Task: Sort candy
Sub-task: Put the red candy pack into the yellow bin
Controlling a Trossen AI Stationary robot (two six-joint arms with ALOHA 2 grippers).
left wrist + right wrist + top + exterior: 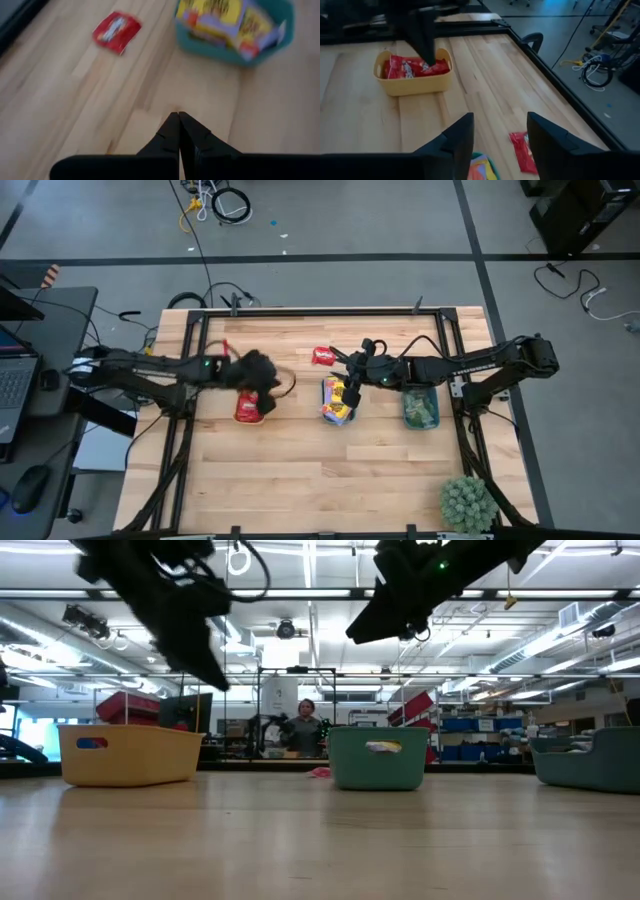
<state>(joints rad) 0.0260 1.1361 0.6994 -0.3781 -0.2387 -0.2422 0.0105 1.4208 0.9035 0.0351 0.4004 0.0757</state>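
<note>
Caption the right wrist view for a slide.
Open right gripper above a loose red candy packet, yellow tray of red packets beyond.

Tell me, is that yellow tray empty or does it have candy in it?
Not empty. The yellow tray holds several red candy packets, seen from the right wrist view.

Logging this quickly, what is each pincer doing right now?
Left pincer: closed, empty, above the table.
Right pincer: open, empty, above a loose red candy.
</note>
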